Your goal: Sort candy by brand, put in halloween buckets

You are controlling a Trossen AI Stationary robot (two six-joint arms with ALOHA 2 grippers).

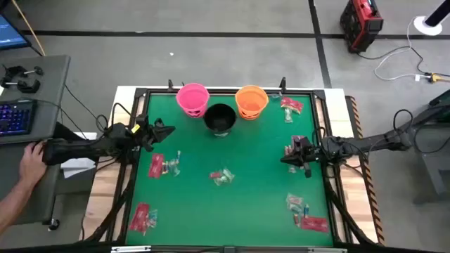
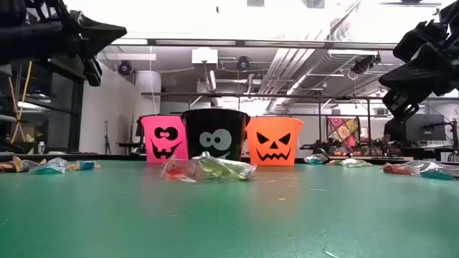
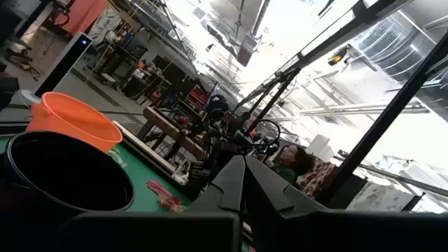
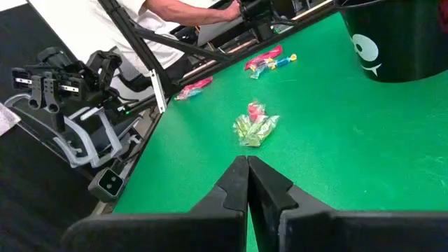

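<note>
Three halloween buckets stand near the table's far edge: pink point(image 1: 193, 98), black point(image 1: 220, 118) and orange point(image 1: 251, 100). The candy lies in small heaps on the green tabletop: at the centre point(image 1: 222, 177), at the left point(image 1: 163, 165), near left point(image 1: 140, 216), near right point(image 1: 306, 211), far right point(image 1: 290, 105) and beside the right arm point(image 1: 295, 144). My left gripper point(image 1: 171, 130) hovers shut above the table's left part, pointing at the black bucket point(image 3: 63, 175). My right gripper point(image 1: 285, 159) hovers shut over the right part, pointing toward the centre heap point(image 4: 255, 126). Neither holds anything.
A raised frame point(image 1: 225, 90) runs round the green tabletop. A person's hand point(image 1: 29, 160) rests by the left arm's base, off the table, next to a desk with a keyboard point(image 1: 14, 116). Bare green cloth point(image 1: 232, 218) lies between the heaps.
</note>
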